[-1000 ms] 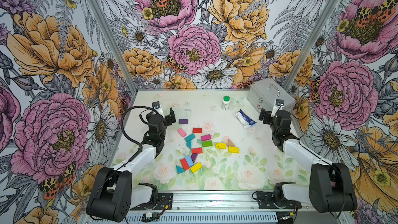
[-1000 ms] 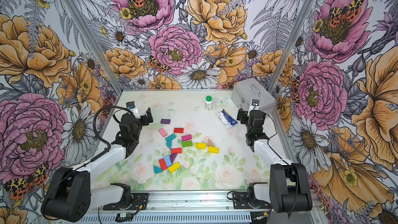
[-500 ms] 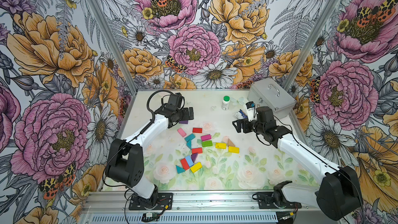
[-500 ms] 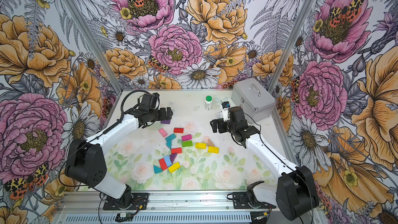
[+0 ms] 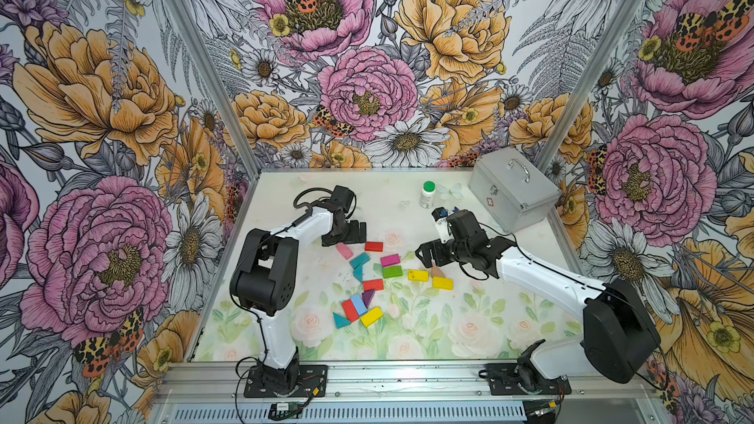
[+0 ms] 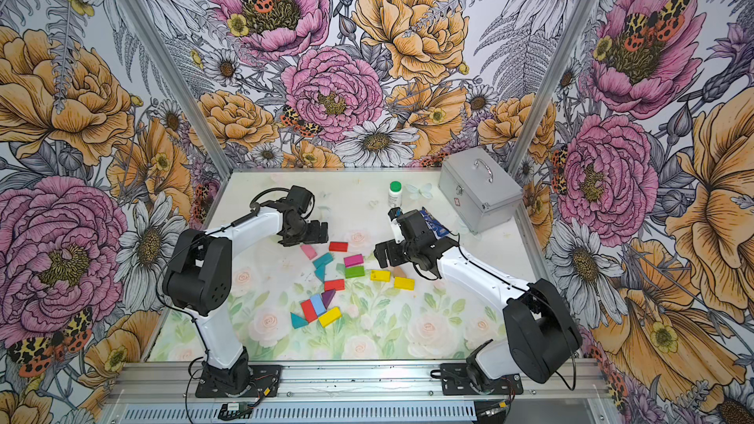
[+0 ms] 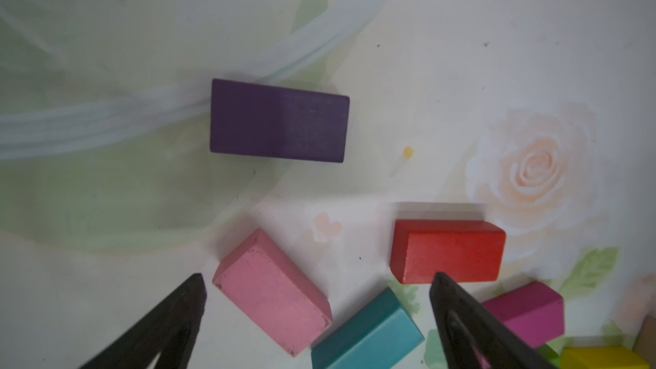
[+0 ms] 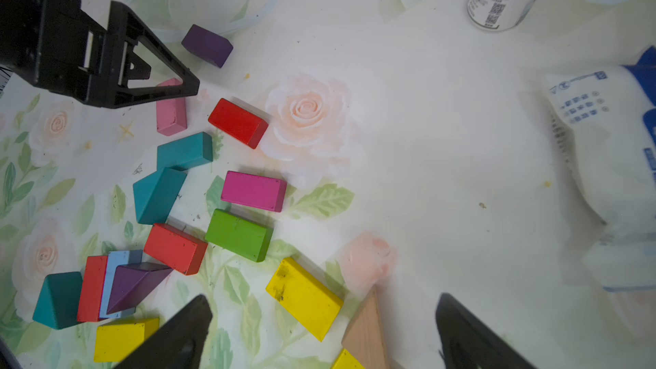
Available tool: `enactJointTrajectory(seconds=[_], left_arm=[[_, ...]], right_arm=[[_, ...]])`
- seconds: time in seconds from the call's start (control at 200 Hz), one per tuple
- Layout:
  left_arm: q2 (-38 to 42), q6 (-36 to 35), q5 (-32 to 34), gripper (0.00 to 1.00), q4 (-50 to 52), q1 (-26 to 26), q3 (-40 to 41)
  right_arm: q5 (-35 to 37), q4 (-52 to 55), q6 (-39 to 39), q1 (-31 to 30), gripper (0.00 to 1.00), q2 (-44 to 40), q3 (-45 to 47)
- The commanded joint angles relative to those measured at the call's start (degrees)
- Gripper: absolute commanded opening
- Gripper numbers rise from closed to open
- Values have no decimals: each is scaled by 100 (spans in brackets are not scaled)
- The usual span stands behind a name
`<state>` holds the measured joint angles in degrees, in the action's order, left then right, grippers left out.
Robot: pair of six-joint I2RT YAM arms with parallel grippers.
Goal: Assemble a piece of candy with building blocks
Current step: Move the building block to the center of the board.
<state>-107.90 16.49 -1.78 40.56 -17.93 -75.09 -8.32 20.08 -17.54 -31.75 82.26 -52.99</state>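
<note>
Building blocks (image 5: 373, 279): sixteen counted, all lying on the counter (image 5: 489, 320) in a loose scatter between the two arms.

By colour:
- Red rectangles (image 8: 238, 122): three.
- Yellow rectangles (image 8: 303, 298): three.
- Teal pieces (image 8: 184, 150): three, at least one a triangle.
- Purple: two, a purple rectangle (image 7: 278, 120) and a purple triangle (image 8: 135, 285).
- One each: pink rectangle (image 7: 273, 292), magenta rectangle (image 8: 253, 190), green rectangle (image 8: 238, 234), light blue rectangle (image 8: 119, 278), tan triangle (image 8: 365, 328).

Grouping: one red, the light blue, the purple triangle, a teal triangle and one yellow touch in a cluster nearest the front edge. The purple rectangle lies apart at the far end, hidden under the left arm in both top views.

Left fingers (image 7: 174, 317): two, spread wide, holding nothing, above the pink rectangle and a red one.

Right fingers (image 8: 181, 339): two, spread wide, empty, over the tan triangle and the nearby yellow rectangles.

Other items, one each:
- White bottle (image 5: 427, 194) with green cap, upright at the far side.
- Blue-and-white packet (image 8: 610, 157), lying flat near the right wrist.
- Silver case (image 5: 512, 189) with handle, in the far right corner.
</note>
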Motion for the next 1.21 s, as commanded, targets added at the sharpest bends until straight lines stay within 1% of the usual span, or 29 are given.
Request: enactJointTrajectory(seconds=[0.0, 0.09, 0.24, 0.33, 0.425, 0.54, 0.67, 0.781, 0.811, 0.881, 0.991, 1.041, 1.116, 1.201], left_arm=[[-240, -187, 172, 99, 102, 114, -289], [-409, -199, 228, 97, 102, 194, -510], [-802, -352, 146, 92, 143, 376, -958], [-1046, -478, 54, 85, 239, 360, -1236], [-1259, -521, 43, 84, 311, 324, -1438], [-1439, -557, 100, 81, 378, 282, -1641], [-1578, -594, 258, 70, 497, 173, -1820], [-1620, -579, 340, 63, 565, 117, -1841], [-1616, -574, 358, 60, 582, 100, -1836], [-1566, -549, 439, 49, 610, 46, -1786], [-1364, -332, 503, 41, 611, -74, -1631], [-1236, -193, 523, 40, 614, -169, -1550], [-1079, 23, 736, 40, 603, -333, -1433], [-1102, 235, 1014, 44, 603, -387, -1386]], right_arm=[[-69, -99, -16, -50, 100, 188, -262], [-148, -98, 44, -85, 100, 246, -356], [-274, -100, 67, -95, 100, 330, -449], [-294, -99, 75, -97, 99, 397, -476], [-288, -100, 84, -104, 99, 475, -526], [-275, -109, 117, -104, 99, 510, -615], [-264, -96, 170, -104, 98, 506, -660], [-229, -96, 185, -95, 97, 428, -606], [-214, -92, 189, -95, 97, 408, -587], [-160, -88, 187, -95, 97, 333, -532], [-101, -92, 176, -86, 97, 176, -442], [-84, -91, 168, -86, 96, 114, -423], [-77, -89, 145, -86, 96, 46, -412], [-57, -92, 128, -86, 96, 23, -408]])
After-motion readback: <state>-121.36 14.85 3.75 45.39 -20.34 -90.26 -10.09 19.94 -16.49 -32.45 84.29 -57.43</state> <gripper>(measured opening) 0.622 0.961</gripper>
